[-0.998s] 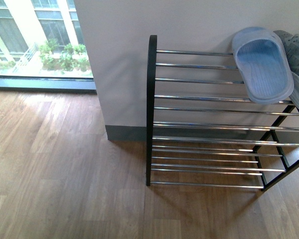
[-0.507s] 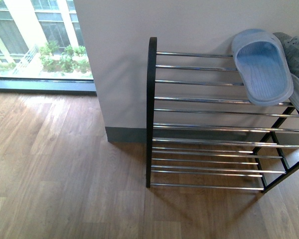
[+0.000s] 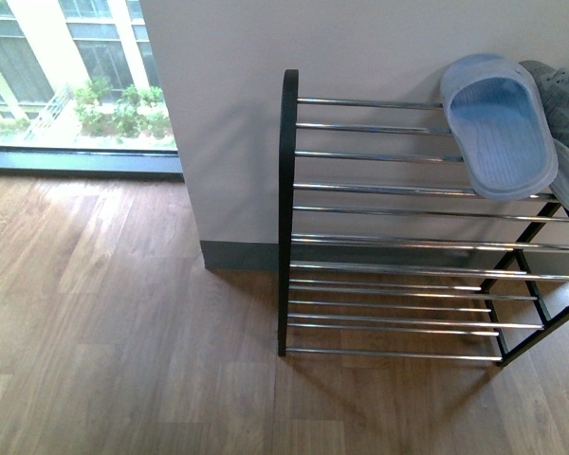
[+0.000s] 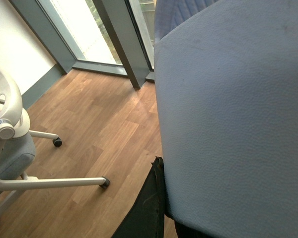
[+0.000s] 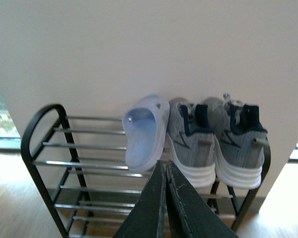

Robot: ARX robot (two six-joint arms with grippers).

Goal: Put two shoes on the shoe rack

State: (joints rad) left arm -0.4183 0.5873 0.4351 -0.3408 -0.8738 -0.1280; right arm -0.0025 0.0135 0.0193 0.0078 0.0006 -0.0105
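Front view, shoe rack [image 3: 389, 190]: standing against the wall, chrome bars running left to right, black arched side frame at its left end.
Front view, pale blue slide [image 3: 498, 123]: lying on the top tier toward the right end, long axis running front to back across the bars, toe toward the wall.
Front view, grey sneaker [image 3: 564, 100]: showing only as an edge just beside that slide at the frame's right margin.
Front view, free space: the bars to the left of the slide are lying bare; neither arm is showing here.
Left wrist view, second slide [image 4: 233, 114]: filling most of the frame, pale blue pebbled surface up close against the camera.
Left wrist view, left gripper [image 4: 156, 198]: one dark finger is showing at the slide's edge; judging by this, the fingers are clamping the slide, though the other finger is hidden.
Left wrist view, surroundings: wooden floor [image 4: 99, 144] and an office chair base [image 4: 20, 158] are lying below; the rack is not showing.
Right wrist view, right gripper [image 5: 165, 198]: fingers pressing together, holding nothing, pointing toward the rack.
Right wrist view, top tier: slide [image 5: 145, 131] and two grey sneakers [image 5: 216, 141] sitting side by side, heels facing the camera.
Governing relation: the left arm is carrying the unplaced slide; the open bars are lying on the left side of the rack, nearer that arm.
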